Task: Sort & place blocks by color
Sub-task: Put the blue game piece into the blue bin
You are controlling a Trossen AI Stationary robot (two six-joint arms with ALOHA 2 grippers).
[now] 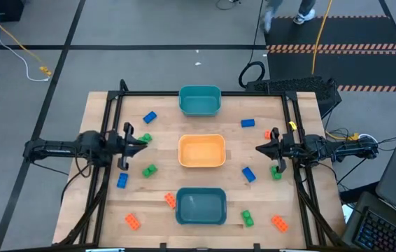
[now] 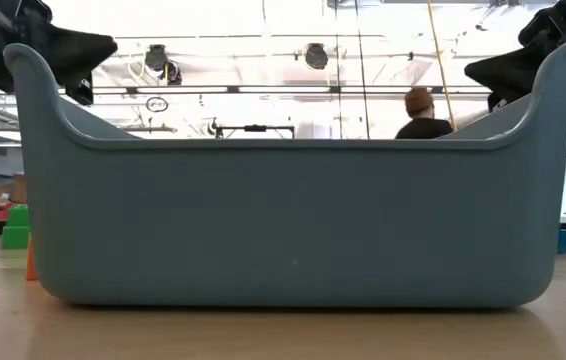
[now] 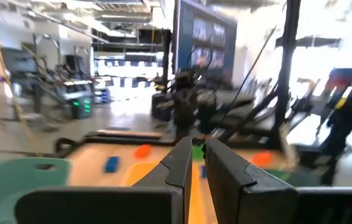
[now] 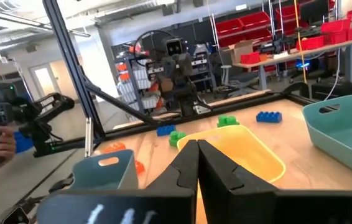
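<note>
the wooden table (image 1: 100, 210) carries three bins in one line down its middle: a teal bin (image 1: 199, 100) at the far edge, a yellow-orange bin (image 1: 201, 151) in the centre, and another teal bin (image 1: 201, 206) at the near edge. the blocks (image 1: 248, 174) lie scattered on both sides of the bins, none inside them. the left gripper (image 1: 142, 140) hovers at the left of the centre bin, fingers nearly closed, holding nothing. the right gripper (image 1: 259, 148) hovers at its right, fingers together and empty.
</note>
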